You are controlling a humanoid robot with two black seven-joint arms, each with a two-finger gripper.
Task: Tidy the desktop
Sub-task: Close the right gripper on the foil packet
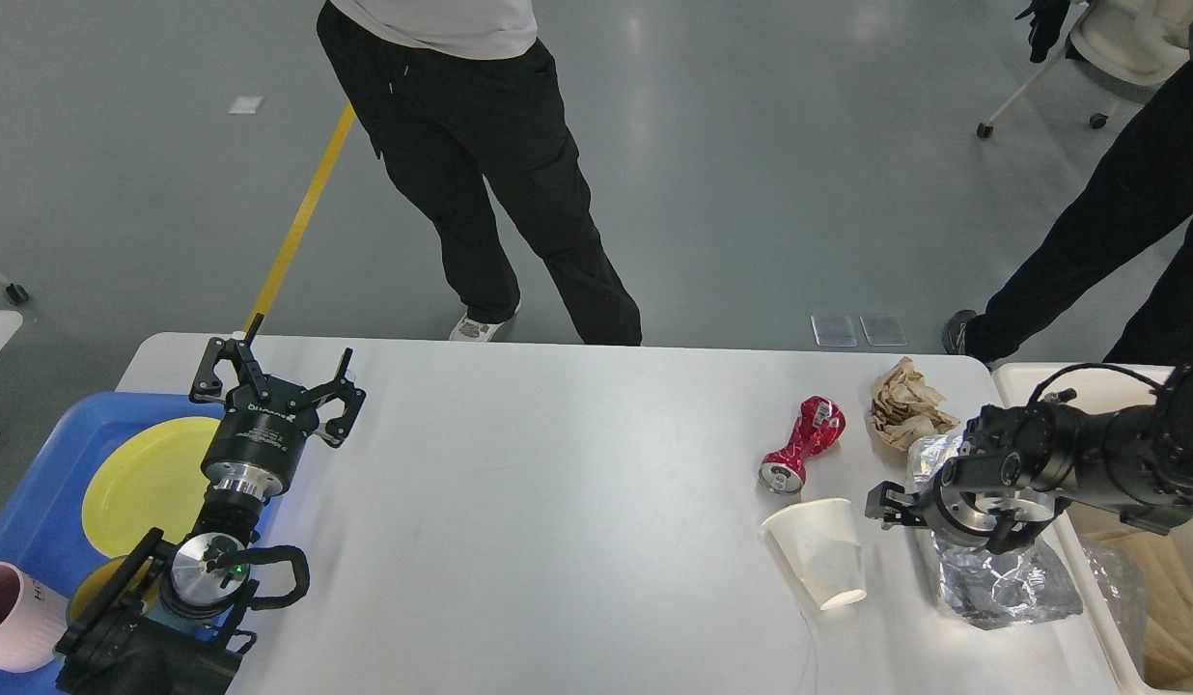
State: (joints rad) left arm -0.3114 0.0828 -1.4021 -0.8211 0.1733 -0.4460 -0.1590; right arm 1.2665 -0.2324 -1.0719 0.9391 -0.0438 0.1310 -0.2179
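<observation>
The white desktop [558, 502] holds litter at its right end: a crushed red can [804, 444], a white paper cup [818, 555] lying on its side, crumpled brown paper [905, 403] and a silver foil bag [1002, 584]. My right gripper [884, 507] hangs low over the foil bag's left edge, just right of the cup. It is dark and open, and its two fingers can be told apart. My left gripper [278, 375] is open and empty over the desktop's far left, beside the blue tray.
A blue tray [37, 502] at the left holds a yellow plate [143, 473] and a pink mug [8, 618]. A cream bin [1016, 381] with paper and plastic waste stands at the right edge. Two people stand beyond the far edge.
</observation>
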